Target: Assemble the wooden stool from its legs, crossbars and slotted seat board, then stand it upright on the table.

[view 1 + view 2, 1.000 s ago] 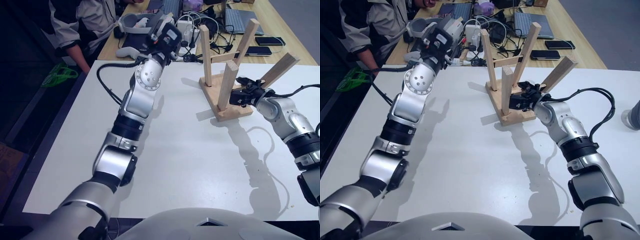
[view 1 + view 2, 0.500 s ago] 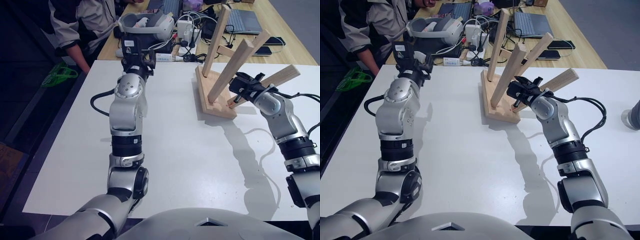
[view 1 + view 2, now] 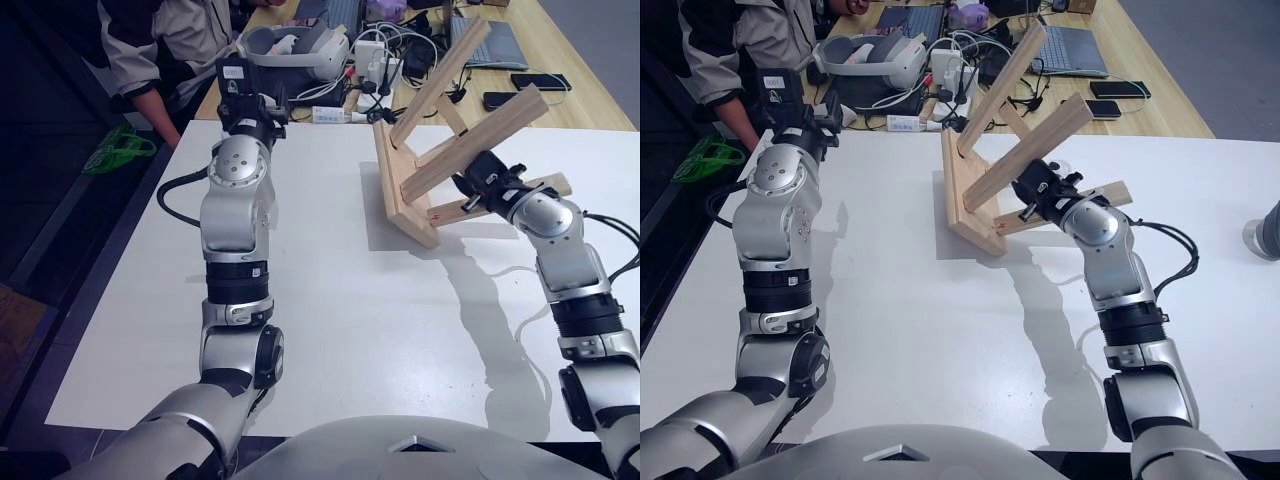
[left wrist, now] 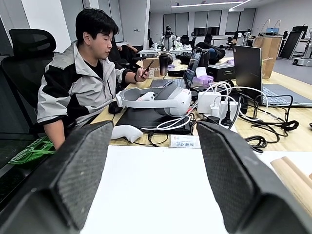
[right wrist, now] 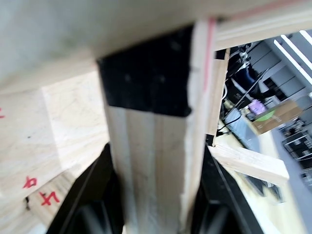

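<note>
1 stool stands tipped on the desk, balanced on 1 edge of its slotted seat board, which leans steeply. its legs splay away from the board, up and out toward the robot's right, with a crossbar bridging the upper pair. the right end effector sits just beside the board's underside, its 2 fingers clamped on either side of a crossbar between the 2 near legs. the left end effector hangs well away from the board, on the robot's left, at the desk's far edge, its pads spread wide with nothing between them.

the stool looks put together, so what seems left is turning it onto its feet. it should handle as a stiff, fairly light wooden frame, awkward more than heavy, since the weight swings about the board's edge as it tips. the slotted joints may only be pushed in, so a twist on 1 leg could loosen it. a hold near the board, as here, keeps leverage on the joint low. the bare edge could skid on the smooth desk.
</note>
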{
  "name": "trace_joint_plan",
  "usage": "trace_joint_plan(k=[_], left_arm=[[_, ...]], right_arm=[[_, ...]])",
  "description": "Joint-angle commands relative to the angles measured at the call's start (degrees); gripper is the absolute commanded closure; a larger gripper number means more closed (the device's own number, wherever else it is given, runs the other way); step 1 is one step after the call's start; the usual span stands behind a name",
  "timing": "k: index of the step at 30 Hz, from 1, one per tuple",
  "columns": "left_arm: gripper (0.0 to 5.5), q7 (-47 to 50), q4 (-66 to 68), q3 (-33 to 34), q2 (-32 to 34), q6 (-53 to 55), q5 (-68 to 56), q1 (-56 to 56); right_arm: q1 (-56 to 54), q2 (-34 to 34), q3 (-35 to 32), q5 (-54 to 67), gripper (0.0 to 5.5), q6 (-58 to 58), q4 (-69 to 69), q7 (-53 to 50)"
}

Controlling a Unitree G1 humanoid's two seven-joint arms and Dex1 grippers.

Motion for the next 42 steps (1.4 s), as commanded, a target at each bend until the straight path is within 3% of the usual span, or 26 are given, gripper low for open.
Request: trace_joint_plan(k=[1, 19, 26, 34, 35, 42], left_arm=[[2.34, 0.7, -0.48, 0.21, 0.1, 0.22, -0.4, -0.35], [2.34, 1.06, 0.2, 0.47, 1.33, -0.8, -0.19, -0.73], [2.34, 1.07, 1.53, 0.14, 2.41, -2.73, 0.57, -1.41], [2.34, 0.81, 3.69, -0.05, 4.19, -4.53, 0.6, -2.49], [2.34, 0.69, 3.86, -0.21, 4.32, -4.64, 0.67, -2.61], [2.34, 0.86, 3.71, -0.49, 4.78, -4.69, 0.59, -2.29]], right_arm=[[0.85, 2.19, -2.7, 4.58, 4.25, 5.85, -3.66, -0.05], [3.92, 3.73, -3.86, 8.95, 4.26, 9.46, -6.94, -0.43], [3.02, 9.15, -11.57, 15.04, 4.26, 9.47, 0.92, -6.66], [-0.68, 10.26, -10.02, 14.19, 4.26, -0.31, 13.27, -6.78], [-0.84, 10.24, -9.67, 14.19, 3.89, -0.81, 14.07, -6.35], [1.35, 8.43, -8.09, 14.6, 2.71, -0.68, 10.86, -2.86]])
